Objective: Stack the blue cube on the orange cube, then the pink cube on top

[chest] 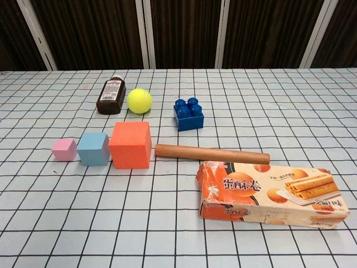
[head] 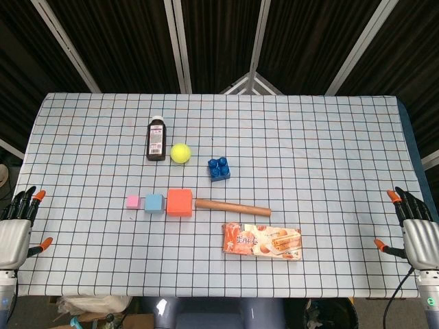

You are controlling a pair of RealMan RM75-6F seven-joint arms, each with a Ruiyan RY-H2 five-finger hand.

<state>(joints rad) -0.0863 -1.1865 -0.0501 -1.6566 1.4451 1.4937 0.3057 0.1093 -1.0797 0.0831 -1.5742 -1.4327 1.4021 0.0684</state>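
Three cubes stand in a row on the checked cloth: a small pink cube on the left, a light blue cube in the middle, and a larger orange cube on the right. They sit side by side, close together. My left hand hovers at the table's left edge, fingers spread, holding nothing. My right hand is at the right edge, also spread and empty. Both hands are far from the cubes and absent from the chest view.
A wooden rod lies just right of the orange cube. A snack box lies nearer the front. Behind the cubes are a dark bottle, a yellow ball and a blue toy brick.
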